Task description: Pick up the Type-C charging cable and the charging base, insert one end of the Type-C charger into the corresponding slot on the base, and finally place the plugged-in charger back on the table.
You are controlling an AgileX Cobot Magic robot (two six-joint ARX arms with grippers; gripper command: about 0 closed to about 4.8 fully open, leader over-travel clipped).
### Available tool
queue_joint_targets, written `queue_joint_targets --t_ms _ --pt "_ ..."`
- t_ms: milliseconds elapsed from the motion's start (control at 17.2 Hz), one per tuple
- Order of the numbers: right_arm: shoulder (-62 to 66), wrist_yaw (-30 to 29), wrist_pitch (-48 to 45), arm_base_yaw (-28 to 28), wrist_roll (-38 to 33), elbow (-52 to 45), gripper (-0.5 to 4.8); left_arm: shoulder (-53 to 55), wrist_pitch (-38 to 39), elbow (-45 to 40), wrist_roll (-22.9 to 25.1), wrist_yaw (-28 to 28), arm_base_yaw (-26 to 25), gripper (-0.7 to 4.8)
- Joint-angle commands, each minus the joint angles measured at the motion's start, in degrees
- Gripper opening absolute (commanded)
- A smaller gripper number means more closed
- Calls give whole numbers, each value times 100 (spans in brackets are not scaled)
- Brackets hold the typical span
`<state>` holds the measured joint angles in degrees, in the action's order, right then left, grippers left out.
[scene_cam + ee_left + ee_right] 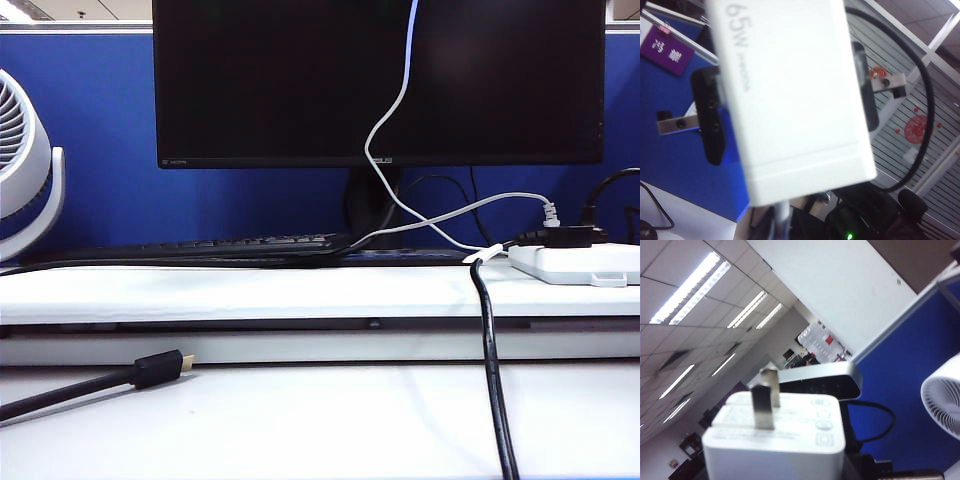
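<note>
Both grippers are raised out of the exterior view. The charging base (790,95), a white block marked 65W, fills the left wrist view, clamped between the right gripper's black fingers (710,120). In the right wrist view the base (775,440) shows its two metal prongs, and my right gripper (780,467) is shut on it. My left gripper (782,225) is shut on the Type-C charging cable (782,217), whose pale stem meets the base's lower face. The cable (400,95) hangs down in front of the monitor to the table (250,290).
A black monitor (280,80) and keyboard (230,243) stand behind. A white power strip (580,262) with plugs sits at the right. A thick black cable (492,380) crosses the front, a gold-tipped black plug (160,368) lies at the left, and a white fan (25,170) is at the far left.
</note>
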<state>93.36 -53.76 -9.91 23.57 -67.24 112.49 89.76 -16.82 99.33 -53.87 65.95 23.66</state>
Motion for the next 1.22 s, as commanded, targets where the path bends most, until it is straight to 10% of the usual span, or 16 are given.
queue_joint_targets --t_ms 58,1223 --pt "-57 -83 -39 9 155 37 -6 -17 -42 31 -13 33 -2 -6" --pt "-50 -42 -15 -72 319 37 -6 -20 44 31 -11 92 -114 -6"
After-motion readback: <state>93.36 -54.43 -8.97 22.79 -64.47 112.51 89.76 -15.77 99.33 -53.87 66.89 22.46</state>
